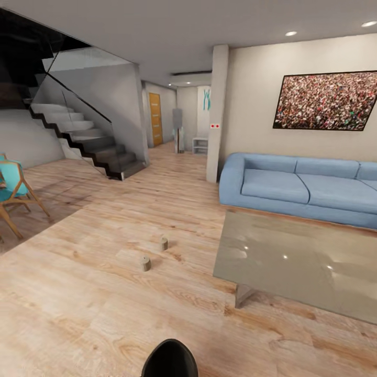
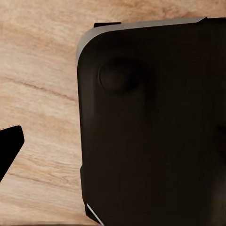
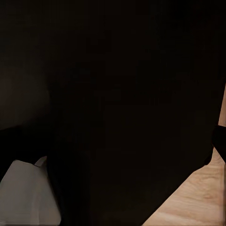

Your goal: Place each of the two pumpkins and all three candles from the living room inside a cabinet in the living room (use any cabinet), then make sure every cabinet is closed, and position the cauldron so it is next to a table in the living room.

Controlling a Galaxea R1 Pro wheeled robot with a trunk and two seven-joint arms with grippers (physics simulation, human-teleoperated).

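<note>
Left wrist view gives no clear sight of the jaws: a large dark rounded body of the robot (image 2: 150, 127) covers most of it, with wooden floor (image 2: 40, 80) beyond and a black tip at one edge, so I cannot tell whether the left jaws are wide or narrow. Right wrist view is nearly all black machine surface close to the lens, with a pale grey part in one corner and a sliver of floor in another; the state of the right jaws cannot be told either. Head view opens the room out. A black rounded part of the robot (image 1: 170, 358) sits at the bottom edge. Further out, two candles stand upright on the floor, the nearer candle (image 1: 145, 264) and the farther candle (image 1: 164, 243), near each other and apart from the table (image 1: 272, 251), whose glass top lies to their right. Behind the table is a blue sofa (image 1: 293, 183), a picture (image 1: 324, 100) on the wall above it. A staircase (image 1: 84, 136) rises at left, with a teal-cushioned wooden chair (image 1: 13, 191) at the left edge.
</note>
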